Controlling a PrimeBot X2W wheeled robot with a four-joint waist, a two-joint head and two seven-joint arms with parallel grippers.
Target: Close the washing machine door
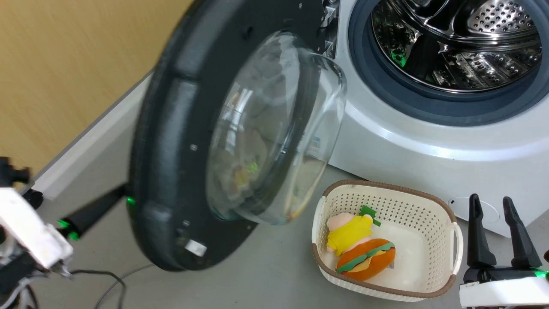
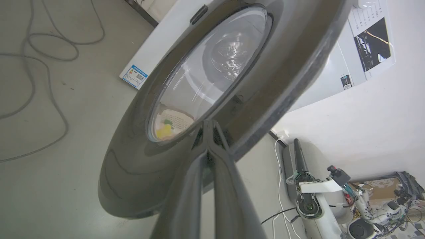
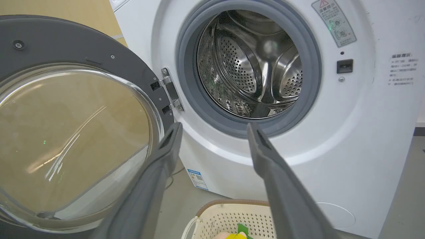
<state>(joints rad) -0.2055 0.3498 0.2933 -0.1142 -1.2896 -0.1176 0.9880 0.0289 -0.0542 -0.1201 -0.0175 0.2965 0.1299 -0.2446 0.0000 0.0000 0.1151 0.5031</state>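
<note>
the washing machine door (image 1: 171, 128) is standing wide open on its hinge (image 3: 171, 89), swung out left of the washing machine (image 1: 429, 146), its glass bowl (image 1: 274, 128) facing the drum mouth (image 1: 454, 38); the left end effector (image 2: 208, 124) is moving with fingers pinched together, holding nothing, tips seemingly touching the door's glossy outer face, probably placed to push the door round rather than grip it. the right end effector (image 1: 491, 199) is hovering wide and empty beside the basket (image 1: 386, 186) on the floor (image 1: 266, 274), likely parked out of the door's swing.
</note>
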